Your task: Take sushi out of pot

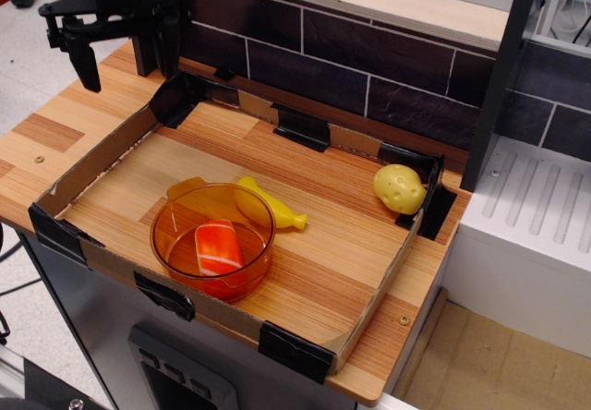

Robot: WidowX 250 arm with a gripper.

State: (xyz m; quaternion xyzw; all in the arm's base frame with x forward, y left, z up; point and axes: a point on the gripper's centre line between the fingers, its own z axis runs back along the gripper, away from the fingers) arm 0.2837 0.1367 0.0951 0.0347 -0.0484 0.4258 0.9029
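The sushi (219, 248), orange-red with white stripes, lies inside the translucent orange pot (255, 265). The pot stands at the front left of the cardboard-walled tray (103, 159). My black gripper (118, 59) hangs at the far back left, above the tray's back-left corner and well away from the pot. Its jaws stand wide apart with nothing between them.
A yellow banana toy (273, 206) lies just behind the pot, touching its rim. A pale yellow potato toy (399, 188) sits in the tray's back right corner. A dark brick wall (369, 59) runs behind, and a white appliance (536, 235) stands to the right.
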